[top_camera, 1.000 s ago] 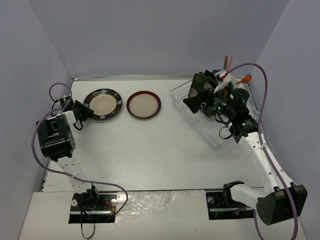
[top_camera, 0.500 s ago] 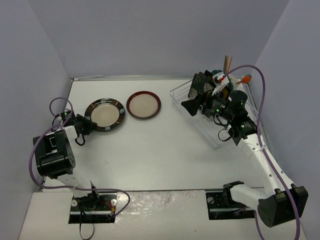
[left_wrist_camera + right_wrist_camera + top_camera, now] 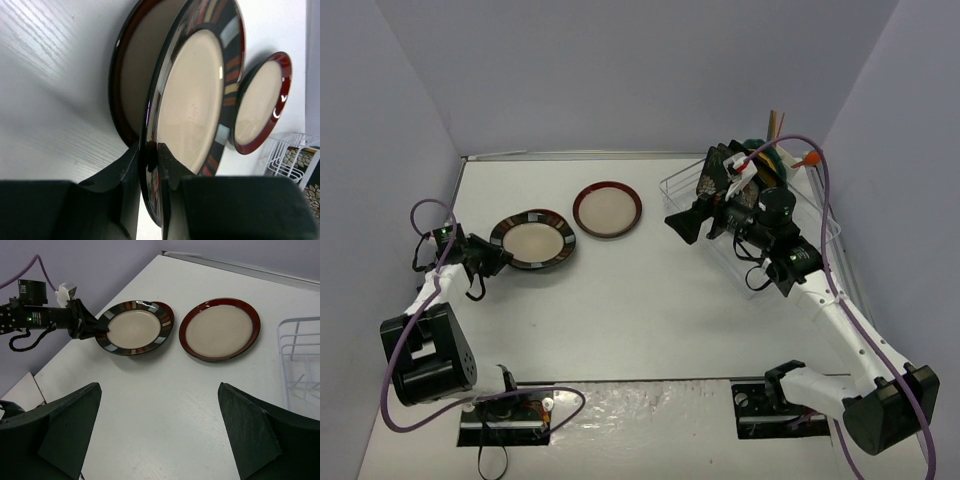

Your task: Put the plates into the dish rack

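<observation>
My left gripper [image 3: 488,258] is shut on the near-left rim of the round striped-black plate [image 3: 533,240], which is tilted with that edge raised; the same plate shows in the left wrist view [image 3: 195,100] and the right wrist view [image 3: 134,327]. A brown-rimmed cream surface [image 3: 132,75] lies right under it; I cannot tell if it is another plate. The red-brown rimmed plate [image 3: 608,209] lies flat beside it. My right gripper [image 3: 682,222] is open and empty, left of the dish rack [image 3: 770,270], over bare table [image 3: 159,390]. A black floral square plate [image 3: 713,176] and a teal plate [image 3: 763,148] stand in the rack.
The rack's cutlery caddy [image 3: 782,160] holds utensils at the far right corner. Grey walls close in the table on the left, back and right. The rack's white wires show at the right edge of the right wrist view [image 3: 295,340].
My left gripper has drawn the striped plate nearer and a little right as the left arm swung back. My right gripper has moved left, away from the floral plate and out of the rack.
</observation>
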Controlling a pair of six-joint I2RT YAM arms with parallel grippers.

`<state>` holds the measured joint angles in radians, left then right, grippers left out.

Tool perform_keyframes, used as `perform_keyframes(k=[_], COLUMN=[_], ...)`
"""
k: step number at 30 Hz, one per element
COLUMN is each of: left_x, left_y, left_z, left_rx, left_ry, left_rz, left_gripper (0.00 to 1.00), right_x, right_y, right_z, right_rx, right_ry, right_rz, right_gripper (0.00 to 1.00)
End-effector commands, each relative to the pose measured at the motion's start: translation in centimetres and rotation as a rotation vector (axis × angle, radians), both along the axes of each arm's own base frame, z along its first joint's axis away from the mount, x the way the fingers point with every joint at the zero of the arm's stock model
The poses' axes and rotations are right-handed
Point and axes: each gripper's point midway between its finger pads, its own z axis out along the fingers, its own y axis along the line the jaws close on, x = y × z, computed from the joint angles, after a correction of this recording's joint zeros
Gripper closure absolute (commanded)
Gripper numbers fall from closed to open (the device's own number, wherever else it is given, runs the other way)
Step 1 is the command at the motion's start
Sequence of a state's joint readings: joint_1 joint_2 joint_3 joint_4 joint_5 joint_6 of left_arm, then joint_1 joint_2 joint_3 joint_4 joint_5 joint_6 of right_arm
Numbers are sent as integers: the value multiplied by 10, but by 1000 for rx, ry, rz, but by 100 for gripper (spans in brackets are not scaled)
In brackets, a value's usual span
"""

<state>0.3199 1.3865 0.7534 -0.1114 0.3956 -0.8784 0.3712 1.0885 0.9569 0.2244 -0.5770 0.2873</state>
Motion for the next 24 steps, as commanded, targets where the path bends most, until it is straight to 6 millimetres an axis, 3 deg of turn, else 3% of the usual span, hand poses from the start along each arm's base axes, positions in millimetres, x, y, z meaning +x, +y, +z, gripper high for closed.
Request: perform_keyframes(k=[1,8,14,17,24], left_x=[14,23,27,25,19], left_y=[-2,-12,-18,-24,-43], left_z=[59,85,130,157,200], left_rx=[43,-12,-33,-42,-158], left_ry=[-153,-302,-438,-508,-629], left_rz=[-37,-42,-53,-72,-116], left_gripper=[100,100,100,100,100], right_x=[-6,-11,-10,-4,12], right_y=[8,16,33,50,98], right_z=[27,22,22,18,10], right_rx=[42,55,107,165,257], right_ry=[-87,-57,-1,68,199], right_rz=[10,28,46,54,79], right_gripper=[0,0,0,0,0])
